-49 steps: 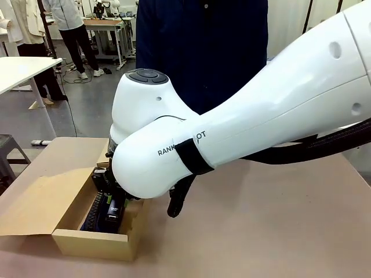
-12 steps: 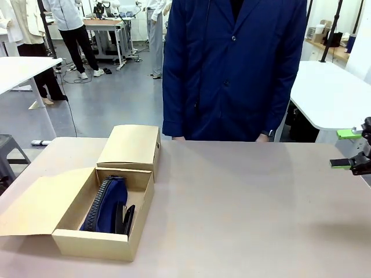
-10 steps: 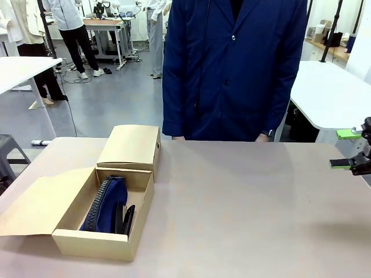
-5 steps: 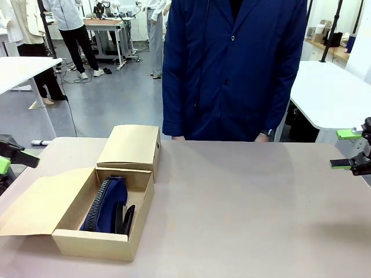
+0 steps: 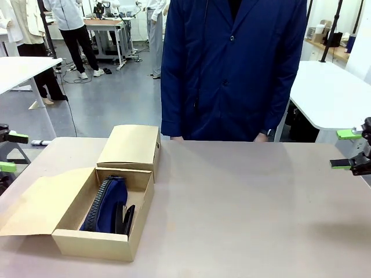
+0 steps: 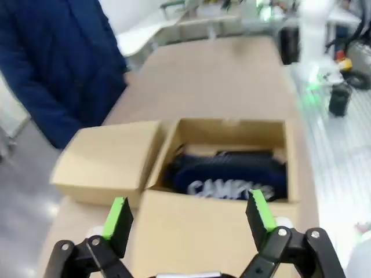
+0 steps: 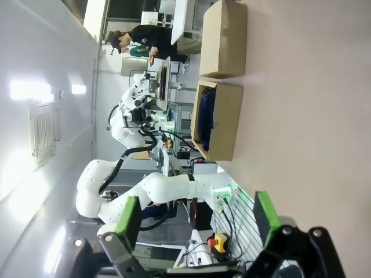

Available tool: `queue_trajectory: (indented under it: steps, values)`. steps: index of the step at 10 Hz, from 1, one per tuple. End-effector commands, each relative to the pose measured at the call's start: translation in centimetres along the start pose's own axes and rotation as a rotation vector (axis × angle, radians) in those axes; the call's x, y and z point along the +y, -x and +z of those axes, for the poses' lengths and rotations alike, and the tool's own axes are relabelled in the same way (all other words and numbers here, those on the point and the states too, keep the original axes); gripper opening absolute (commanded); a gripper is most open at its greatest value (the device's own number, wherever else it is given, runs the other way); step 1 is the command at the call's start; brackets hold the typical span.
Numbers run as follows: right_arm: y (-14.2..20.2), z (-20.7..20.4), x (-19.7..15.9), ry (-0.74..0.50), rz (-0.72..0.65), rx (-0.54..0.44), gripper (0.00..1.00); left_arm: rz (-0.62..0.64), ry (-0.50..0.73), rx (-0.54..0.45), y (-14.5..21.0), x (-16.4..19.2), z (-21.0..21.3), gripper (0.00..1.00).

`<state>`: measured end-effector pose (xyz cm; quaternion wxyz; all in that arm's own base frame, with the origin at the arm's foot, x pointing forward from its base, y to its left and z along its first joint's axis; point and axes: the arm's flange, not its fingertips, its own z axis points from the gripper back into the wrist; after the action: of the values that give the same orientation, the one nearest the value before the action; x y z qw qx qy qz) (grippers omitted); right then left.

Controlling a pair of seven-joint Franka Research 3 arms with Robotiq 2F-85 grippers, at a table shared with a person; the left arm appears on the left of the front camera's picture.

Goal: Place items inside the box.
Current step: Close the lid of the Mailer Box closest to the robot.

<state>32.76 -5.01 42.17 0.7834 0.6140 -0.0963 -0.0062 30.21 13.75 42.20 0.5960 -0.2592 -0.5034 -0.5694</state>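
From the front, the open cardboard box (image 5: 102, 238) is sitting near the robot's edge of the table (image 5: 249, 202), its flap folded out away from the table's middle. The navy pencil pouch (image 5: 103, 202) is lying inside the box along its length, and a black stapler (image 5: 124, 219) is lying beside it, against the box wall nearer the table's middle. A second, closed box (image 5: 130, 146) is standing just behind the open box, touching it. A person in a dark blue coat (image 5: 232, 63) is standing at the far side of the table, beyond the box. The left gripper (image 5: 8, 152) is hanging past the box's flap with its green pads spread apart and nothing between them. The right gripper (image 5: 350, 149) is hanging well away from the box at the opposite table edge, pads also parted and empty.

In the left wrist view, the left gripper (image 6: 188, 217) is standing wide off to the flap side of the box (image 6: 220, 130), the pouch (image 6: 232, 175) showing inside.

In the right wrist view, the right gripper (image 7: 197, 217) is splayed wide, the box (image 7: 223, 119) lying far off with the pouch (image 7: 207, 116) in it.
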Motion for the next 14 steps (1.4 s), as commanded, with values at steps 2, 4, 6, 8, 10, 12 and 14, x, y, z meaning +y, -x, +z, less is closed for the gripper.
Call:
queue_trajectory:
  steps: [2, 4, 6, 8, 10, 12, 14]
  values:
    - [0.1, 0.2, 0.3, 0.010, -0.011, 0.007, 1.00, 0.018, -0.405, -0.113, 2.4, 3.5, 1.0, 1.00]
    - [0.1, 0.2, 0.3, 0.010, -0.011, 0.007, 1.00, -0.074, -0.089, -0.003, 1.9, 0.7, 0.5, 1.00]
    - [0.1, 0.2, 0.3, 0.010, -0.011, 0.007, 1.00, -0.048, -0.188, -0.023, 3.0, 1.7, 0.8, 1.00]
    - [0.1, 0.2, 0.3, 0.010, -0.011, 0.007, 1.00, -0.194, -0.002, 0.072, 5.5, 4.2, 0.0, 1.00]
    - [0.1, 0.2, 0.3, 0.010, -0.011, 0.007, 1.00, -0.204, 0.031, 0.133, 9.1, 6.7, 1.8, 1.00]
    - [0.1, 0.2, 0.3, 0.010, -0.011, 0.007, 1.00, -0.173, 0.069, 0.186, 12.3, 8.0, 3.0, 1.00]
    - [0.1, 0.2, 0.3, 0.010, -0.011, 0.007, 1.00, -0.119, 0.116, 0.301, 15.9, 7.9, 2.4, 1.00]
